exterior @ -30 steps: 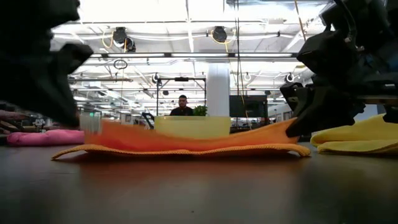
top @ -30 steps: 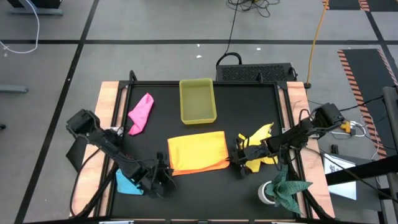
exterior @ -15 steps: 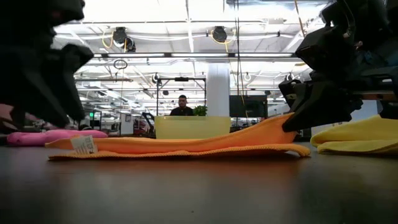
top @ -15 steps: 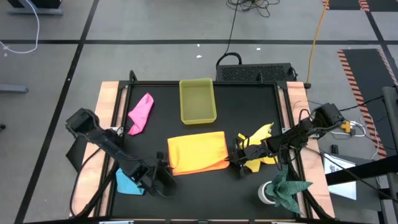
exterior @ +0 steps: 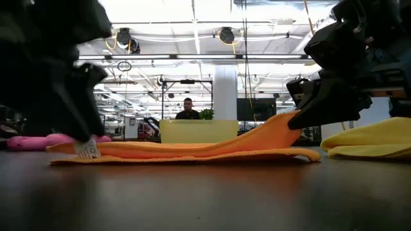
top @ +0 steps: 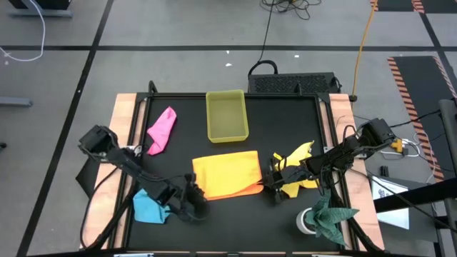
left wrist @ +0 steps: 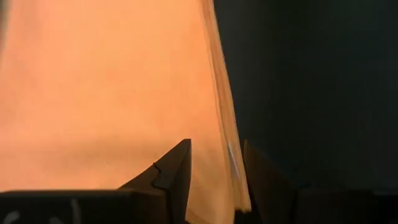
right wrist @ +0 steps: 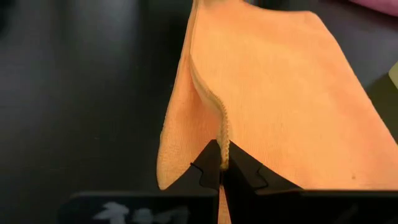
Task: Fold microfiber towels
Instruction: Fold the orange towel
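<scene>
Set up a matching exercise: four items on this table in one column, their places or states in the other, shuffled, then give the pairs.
Things:
1. small soft pink microfiber towel
2. small soft orange microfiber towel
3. small soft light blue microfiber towel
4. green plant in a white pot

Places or states:
A. standing at the table's front right corner
B. folded, one edge pinched in the shut right hand
C. crumpled by the table's left edge, near the back
D. lying beside the left arm at the front left

Pairs: 1-C, 2-B, 3-D, 4-A
</scene>
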Available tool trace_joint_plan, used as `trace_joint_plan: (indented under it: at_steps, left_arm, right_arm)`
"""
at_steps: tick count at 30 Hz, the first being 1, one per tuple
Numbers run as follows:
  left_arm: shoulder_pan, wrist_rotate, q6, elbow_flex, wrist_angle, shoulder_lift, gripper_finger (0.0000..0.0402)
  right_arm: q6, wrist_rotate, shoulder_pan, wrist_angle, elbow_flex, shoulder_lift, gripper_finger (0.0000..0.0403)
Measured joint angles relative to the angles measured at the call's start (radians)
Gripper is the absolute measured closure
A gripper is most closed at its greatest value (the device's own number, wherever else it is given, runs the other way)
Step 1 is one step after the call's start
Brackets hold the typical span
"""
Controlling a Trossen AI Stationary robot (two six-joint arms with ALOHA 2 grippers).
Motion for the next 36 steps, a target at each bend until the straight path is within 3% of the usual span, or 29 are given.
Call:
trace_joint_plan:
  at_steps: [4,12,19,23,28,36]
  left_arm:
    - [0.026,0.097,-0.017,0.002,0.045,-0.011,0.025]
    - [0.036,0.045,0.066,0.001,0.113,-0.037,0.025]
    - [0.088,0.036,0.009,-0.033,0.166,-0.031,0.025]
    - [0.104,0.033,0.027,-0.04,0.199,-0.031,0.025]
    - [0.122,0.018,0.054,-0.04,0.245,-0.031,0.025]
    - [0.154,0.017,0.055,-0.04,0.283,-0.022,0.025]
  right_arm:
    - [-0.046,0.0,0.0,0.0,0.0,-0.011,0.0403]
    - [-0.128,0.006,0.037,-0.029,0.0,-0.086,0.0403]
    - [-0.18,0.118,0.094,-0.178,0.0,-0.12,0.0396]
    - [-0.171,0.127,0.117,-0.196,0.0,-0.118,0.0363]
    - [-0.166,0.13,0.136,-0.198,0.0,-0.118,0.0294]
    - [-0.023,0.133,0.167,-0.252,0.043,-0.118,0.02]
